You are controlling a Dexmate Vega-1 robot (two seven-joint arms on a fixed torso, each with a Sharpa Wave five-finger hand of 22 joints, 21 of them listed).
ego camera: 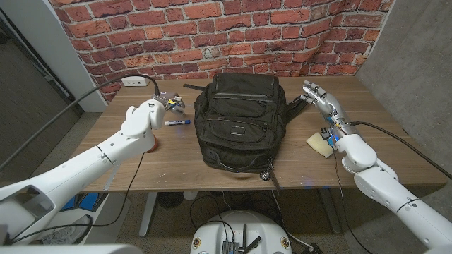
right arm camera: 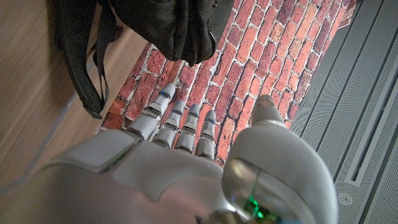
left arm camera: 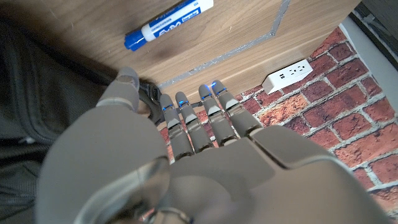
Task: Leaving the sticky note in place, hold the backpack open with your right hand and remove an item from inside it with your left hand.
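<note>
- Plainly, little of the job looks done: one black backpack [ego camera: 240, 120] lies in the middle of the wooden table [ego camera: 176, 159], apparently zipped, with neither hand touching it.
- One right hand [ego camera: 319, 95] hovers just beside the bag's far right corner, fingers spread, holding nothing; opening the bag is still ahead.
- One left hand [ego camera: 168, 104] sits left of the bag, fingers loosely extended, empty.
- One yellowish pad [ego camera: 321, 143], perhaps the sticky note, lies near the right arm.
- One blue-capped marker [left arm camera: 168, 23] lies by the left hand; whether it came from the bag, I cannot tell.
</note>
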